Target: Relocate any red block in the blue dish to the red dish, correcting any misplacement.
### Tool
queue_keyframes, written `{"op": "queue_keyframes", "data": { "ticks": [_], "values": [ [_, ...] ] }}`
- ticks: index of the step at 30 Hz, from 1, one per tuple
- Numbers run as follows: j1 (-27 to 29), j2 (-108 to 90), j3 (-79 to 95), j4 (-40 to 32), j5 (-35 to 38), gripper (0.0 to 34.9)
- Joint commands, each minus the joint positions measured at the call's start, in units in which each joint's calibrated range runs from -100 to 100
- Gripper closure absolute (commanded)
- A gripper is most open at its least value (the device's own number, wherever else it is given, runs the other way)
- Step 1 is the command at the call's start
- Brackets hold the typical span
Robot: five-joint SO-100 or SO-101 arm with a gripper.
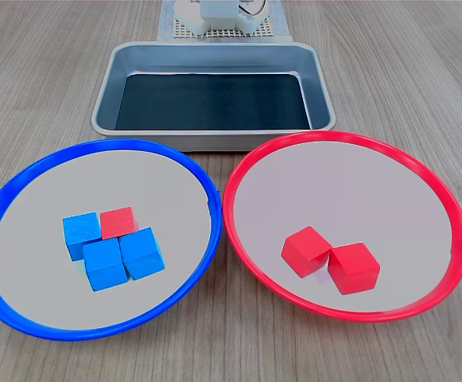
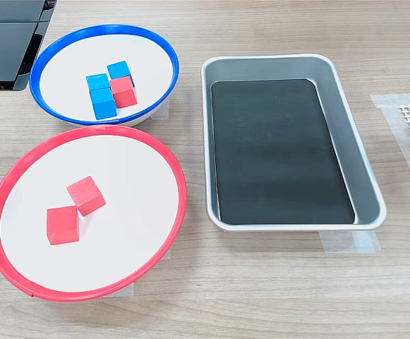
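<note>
One red block [image 1: 118,222] [image 2: 123,92] lies in the blue dish [image 1: 111,144] [image 2: 106,28], touching three blue cubes [image 1: 106,264] [image 2: 104,104] that cluster around it. The red dish [image 1: 334,135] [image 2: 85,131] holds two other red cubes [image 1: 306,251] [image 2: 86,195], set corner to corner. In the first exterior view the blue dish is on the left and the red dish on the right. In the second exterior view the blue dish is at the upper left, with the red dish below it. No gripper shows in either exterior view; only the arm's white base [image 1: 219,16] appears at the top edge.
A rectangular steel tray [image 1: 215,48] [image 2: 268,59] with a dark floor stands behind the dishes in the first exterior view and to their right in the second exterior view. A dark flat object [image 2: 7,42] sits at the second exterior view's upper left. The table is wood-grained.
</note>
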Motion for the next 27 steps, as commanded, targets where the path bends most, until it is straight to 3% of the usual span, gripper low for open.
{"op": "queue_keyframes", "data": {
  "ticks": [1,8,15,23,27],
  "values": [
    [0.61,10.94,-9.03,-0.8,10.16,34.6],
    [2.78,25.36,-12.68,-6.5,18.66,34.6],
    [3.91,32.78,-14.68,-6.66,23.54,34.4],
    [6.73,39.09,-17.77,-6.42,26.81,30.1],
    [7.67,42.93,-21.69,-6.42,27.06,26.0]
  ]
}}
